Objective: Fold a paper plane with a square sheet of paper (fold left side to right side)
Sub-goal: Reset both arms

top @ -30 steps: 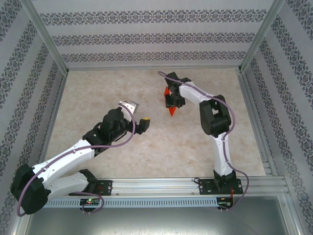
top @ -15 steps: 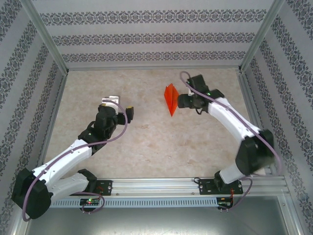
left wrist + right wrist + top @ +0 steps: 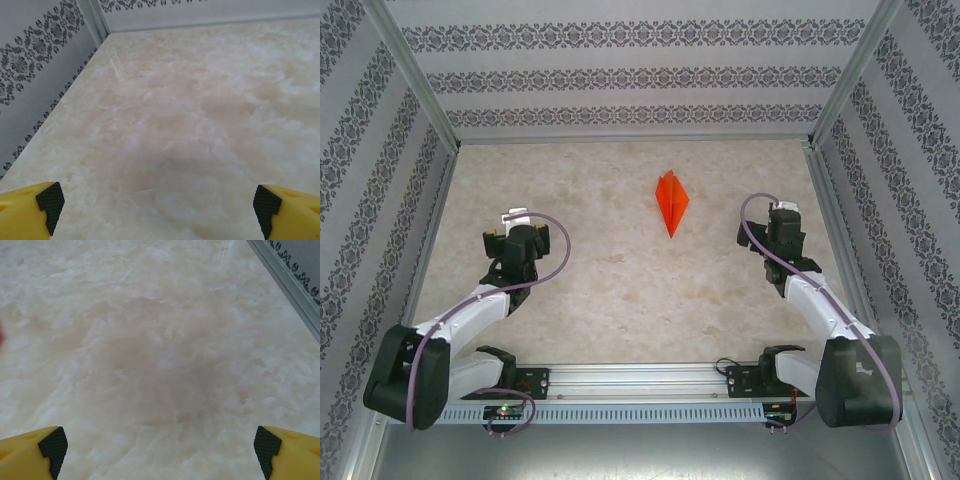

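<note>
Tabletop (image 3: 620, 300): marbled, carries the work | left end effector (image 3: 513, 227): jaws spread, empty, near-left | right end effector (image 3: 782, 213): jaws spread, empty, the nearer one | paper plane (image 3: 671, 200): far-centre, untouched, between both arms; long axis far-to-near, sharp tip toward the bases; far-left of right end effector.

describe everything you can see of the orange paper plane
The paper plane is bright orange, thin folded paper, plain and unmarked. It forms a narrow kite-shaped dart with sharp tips at both ends and a crease down its length. It lies on the pale marbled table, right of centre and toward the back, its longer tip pointing to the near edge. Only the table touches it.
</note>
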